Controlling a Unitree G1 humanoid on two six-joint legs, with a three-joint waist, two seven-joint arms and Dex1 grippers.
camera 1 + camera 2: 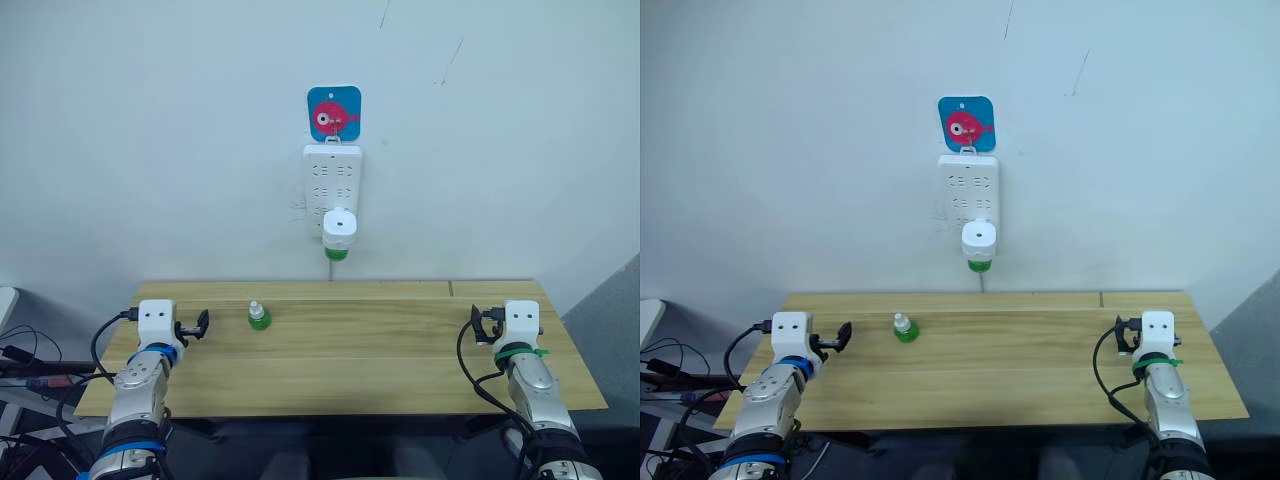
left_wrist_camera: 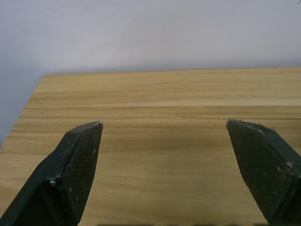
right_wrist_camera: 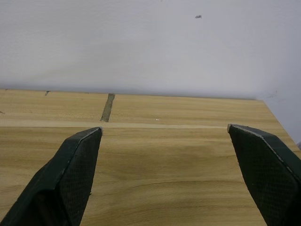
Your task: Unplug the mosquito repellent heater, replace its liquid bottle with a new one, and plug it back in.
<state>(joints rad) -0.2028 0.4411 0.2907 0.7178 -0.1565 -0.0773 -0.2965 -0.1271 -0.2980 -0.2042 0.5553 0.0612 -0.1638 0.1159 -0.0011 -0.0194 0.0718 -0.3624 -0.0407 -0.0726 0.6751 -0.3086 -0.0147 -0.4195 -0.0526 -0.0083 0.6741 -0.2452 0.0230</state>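
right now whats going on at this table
Nothing is being handled yet. The white heater is plugged into the power strip on the wall, a green bottle screwed in underneath. A spare green bottle stands on the wooden table. The left gripper and right gripper are open, holding nothing.

No readable text anywhere; blue wall hook plate (image 1: 334, 112) above power strip (image 1: 332, 180) bears pink fish picture only.

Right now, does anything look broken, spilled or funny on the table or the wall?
Nothing stands out. The small green bottle with a white cap stands upright on the wooden table, no spill around it. The rounded white heater sits plugged into the white wall power strip. Both grippers, left and right, are open.
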